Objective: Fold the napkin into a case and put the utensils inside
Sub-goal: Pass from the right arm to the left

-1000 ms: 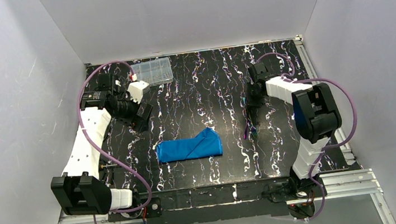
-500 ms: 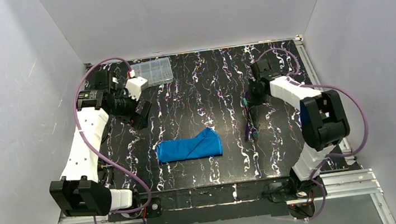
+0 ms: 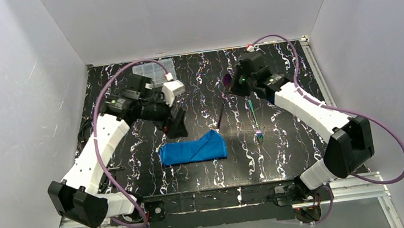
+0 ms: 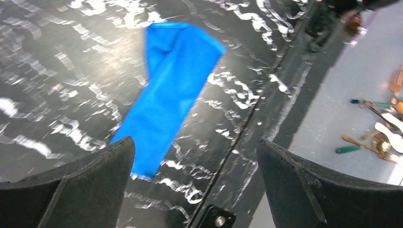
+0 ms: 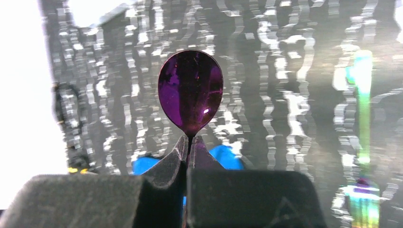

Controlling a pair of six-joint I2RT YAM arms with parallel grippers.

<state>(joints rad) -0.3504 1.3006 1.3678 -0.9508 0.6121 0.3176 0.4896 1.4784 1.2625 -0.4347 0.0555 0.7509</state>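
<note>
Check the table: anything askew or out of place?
Nothing stands out. The case lies flat, the right gripper pinches the spoon just below its bowl, and a green utensil lies on the table right of the case.

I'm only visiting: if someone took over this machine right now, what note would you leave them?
Left gripper: open, empty, near the napkin.
Right gripper: shut on the purple spoon, pinched just below its bowl.
Napkin: already folded into a pouch, mid-table.
Green utensil: lying on the table to the pouch's right.
Left to do: slide the spoon, then the green utensil, into the pouch.
</note>
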